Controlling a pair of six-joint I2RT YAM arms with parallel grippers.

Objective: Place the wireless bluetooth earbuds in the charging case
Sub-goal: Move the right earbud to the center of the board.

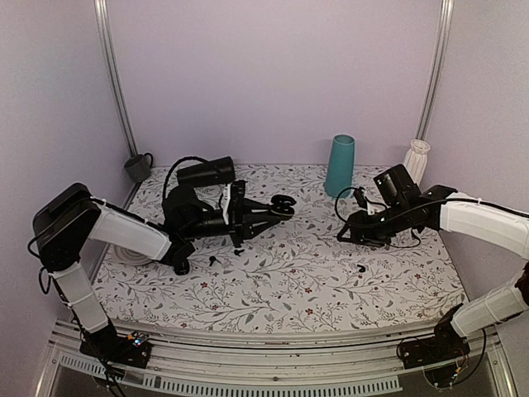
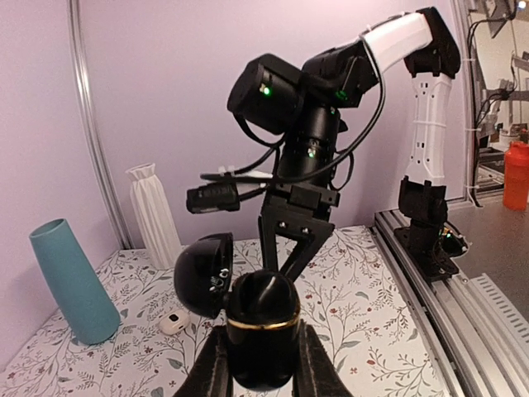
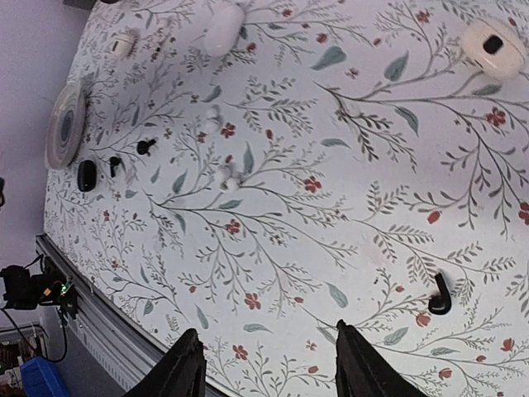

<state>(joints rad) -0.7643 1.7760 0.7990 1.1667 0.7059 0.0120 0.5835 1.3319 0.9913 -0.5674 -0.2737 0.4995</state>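
I am at the pick-up step. My left gripper (image 2: 263, 376) is clamped on the black charging case (image 2: 263, 322) and holds it out over the table. Its lid (image 2: 203, 275) is flipped open (good, it is ready to be filled). My right gripper (image 3: 273, 372) hovers over the flowery table (image 3: 347, 207) with its jaws apart and nothing between them. The nearest black earbud (image 3: 440, 295) lies flat on the table. It is a bit off to one side of those jaws, not under them.

So next, I think, I must slide the right gripper sideways over that bud, go down, and pinch gently. It is tiny and smooth, so it could pop out. Then it goes across to the open case.

Now I count. There is one black case in my left gripper, and what looks like another on the table. One black bud is close by, and a second black bud (image 3: 145, 147) is far off. A small dark bit next to it may be a third, but I cannot tell. Two small white blurs (image 3: 227, 175) mid-table may be white buds. Three white pebble shapes (image 3: 493, 45) look like other cases. I also see one teal vase (image 1: 340, 165), one white vase (image 1: 417, 160) and one grey cup (image 1: 138, 166).
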